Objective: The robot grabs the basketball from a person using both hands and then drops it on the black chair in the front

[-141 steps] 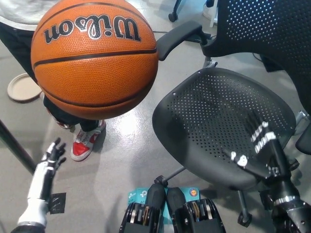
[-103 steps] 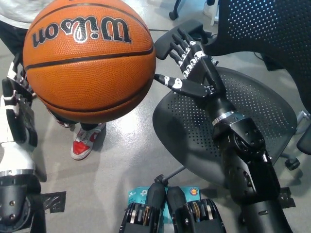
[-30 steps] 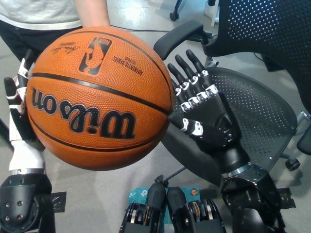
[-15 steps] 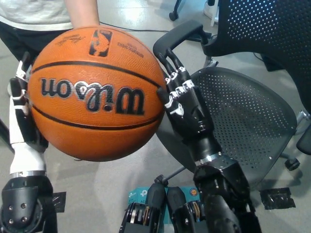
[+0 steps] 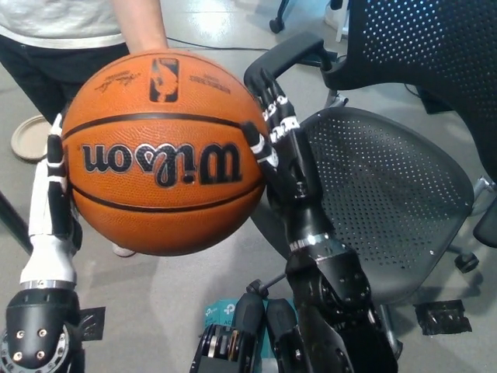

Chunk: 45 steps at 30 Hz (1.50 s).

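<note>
Gripping the ball [image 5: 165,151] from both sides, the left hand [image 5: 53,198] and right hand [image 5: 281,151] press flat against it, fingers spread, above the floor and left of the chair [image 5: 388,194]. A person's arm [image 5: 140,23] reaches its top. Risk: a palm-only squeeze may slip during the swing to the seat, and the armrest [image 5: 283,58] sits close to the right hand.
</note>
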Motion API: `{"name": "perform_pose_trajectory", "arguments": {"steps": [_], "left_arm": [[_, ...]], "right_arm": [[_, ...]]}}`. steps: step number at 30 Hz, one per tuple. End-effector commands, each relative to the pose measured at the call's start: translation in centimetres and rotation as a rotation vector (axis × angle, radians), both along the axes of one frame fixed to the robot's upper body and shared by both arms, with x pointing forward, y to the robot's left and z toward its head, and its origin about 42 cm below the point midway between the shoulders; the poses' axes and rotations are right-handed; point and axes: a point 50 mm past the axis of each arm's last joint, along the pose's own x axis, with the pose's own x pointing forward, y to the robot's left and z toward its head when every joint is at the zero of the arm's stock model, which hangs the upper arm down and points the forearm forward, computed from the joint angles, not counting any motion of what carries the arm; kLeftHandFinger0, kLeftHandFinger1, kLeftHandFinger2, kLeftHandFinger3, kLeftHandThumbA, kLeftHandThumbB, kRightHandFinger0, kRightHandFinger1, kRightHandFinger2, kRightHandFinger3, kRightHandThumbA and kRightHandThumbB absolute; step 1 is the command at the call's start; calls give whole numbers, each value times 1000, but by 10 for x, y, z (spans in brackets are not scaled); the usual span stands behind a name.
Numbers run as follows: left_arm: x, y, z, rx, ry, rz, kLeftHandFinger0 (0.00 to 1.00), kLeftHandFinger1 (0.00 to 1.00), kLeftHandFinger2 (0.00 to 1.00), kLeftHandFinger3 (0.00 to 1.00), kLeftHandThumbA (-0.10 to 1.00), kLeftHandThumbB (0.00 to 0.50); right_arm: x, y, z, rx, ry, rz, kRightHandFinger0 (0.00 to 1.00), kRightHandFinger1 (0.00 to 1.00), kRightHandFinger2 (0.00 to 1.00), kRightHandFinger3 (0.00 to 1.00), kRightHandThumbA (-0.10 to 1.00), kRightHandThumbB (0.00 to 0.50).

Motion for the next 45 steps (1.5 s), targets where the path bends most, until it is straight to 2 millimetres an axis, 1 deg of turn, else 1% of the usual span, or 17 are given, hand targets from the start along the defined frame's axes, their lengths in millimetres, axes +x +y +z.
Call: {"name": "perform_pose_trajectory", "arguments": {"steps": [1,6,9,13,14,18,22,24,28,31,32,34,37,38,39,41,45], "left_arm": [[-3,-60,57,118,-147,-256,1000,1000,1000,1000,1000,166],[4,-65,75,156,-170,-253,1000,1000,1000,1000,1000,138],[9,-72,89,167,-190,-264,1000,1000,1000,1000,1000,140],[19,-86,113,182,-239,-286,1000,1000,1000,1000,1000,156],[23,-91,123,209,-264,-285,1000,1000,1000,1000,1000,156],[34,-111,155,245,-313,-309,1000,1000,1000,1000,1000,147],[46,-131,174,286,-323,-343,1000,1000,1000,1000,1000,134],[59,-145,181,299,-306,-363,1000,1000,1000,1000,1000,106],[82,-170,181,315,-278,-383,1000,1000,1000,1000,1000,98],[101,-198,174,317,-198,-389,1000,1000,1000,1000,1000,134],[107,-212,168,286,-146,-412,1000,1000,1000,1000,1000,138],[115,-222,164,271,-125,-422,1000,1000,1000,1000,1000,132],[127,-244,151,257,-53,-452,1000,1000,1000,1000,1000,112],[133,-255,143,250,-26,-460,1000,1000,1000,1000,1000,105],[134,-255,143,248,-25,-459,1000,1000,1000,1000,1000,104],[144,-275,129,235,43,-475,1000,1000,1000,1000,1000,100],[158,-294,110,237,135,-486,1000,1000,1000,1000,1000,110]], "right_arm": [[-24,93,73,-107,-235,103,1000,1000,1000,1000,1000,189],[-18,88,88,-86,-260,79,1000,1000,1000,1000,1000,190],[-15,82,98,-67,-272,80,1000,1000,1000,1000,1000,220],[-10,65,129,-46,-320,48,1000,1000,1000,1000,1000,207],[-9,62,134,-39,-318,56,1000,1000,1000,1000,1000,236],[-1,38,167,-53,-368,5,1000,1000,1000,1000,1000,236],[8,15,184,-35,-372,-27,1000,1000,1000,1000,1000,215],[15,-1,187,-31,-340,-61,1000,1000,1000,1000,1000,222],[32,-26,185,-5,-285,-94,1000,1000,1000,1000,1000,214],[47,-50,177,-15,-208,-108,1000,1000,1000,1000,1000,228],[54,-62,172,-28,-180,-144,1000,1000,1000,1000,1000,212],[61,-72,168,-28,-168,-142,1000,1000,1000,1000,1000,185],[72,-92,151,5,-87,-152,1000,1000,1000,1000,1000,177],[77,-103,142,28,-57,-141,1000,1000,1000,1000,1000,154],[78,-102,142,30,-55,-138,1000,1000,1000,1000,1000,152],[88,-119,127,59,36,-177,1000,1000,1000,1000,1000,151],[101,-135,107,87,121,-221,1000,1000,1000,1000,1000,137]]}}
